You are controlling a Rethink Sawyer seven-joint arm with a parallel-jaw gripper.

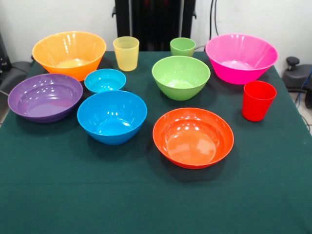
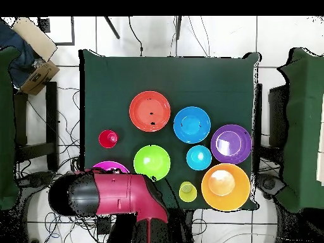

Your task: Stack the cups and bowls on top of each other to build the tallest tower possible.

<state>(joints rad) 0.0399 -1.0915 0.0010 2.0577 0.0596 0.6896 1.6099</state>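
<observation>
Bowls all separate, no tower yet. Glossy plastic: likely light, stiff, slippery; grip rim. Red-orange bowl [image 1: 193, 137], red cup [image 1: 258, 100] at its 2 o'clock. Arm [image 2: 114, 195] raised over table edge; gripper not visible, state unknown.

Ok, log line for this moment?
stage: not started | tower: none | bowls: seven, separate, upright on table | cups: three, unstacked | arm: raised over table edge | gripper: not visible, state unknown

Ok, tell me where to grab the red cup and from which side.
Grip the red cup by its rim, one finger inside and one outside, coming straight down from above. It stands upright with its mouth open upward, and its wall tapers toward the base, so a side grasp could slip. It stands apart from the pink bowl, leaving room.
</observation>
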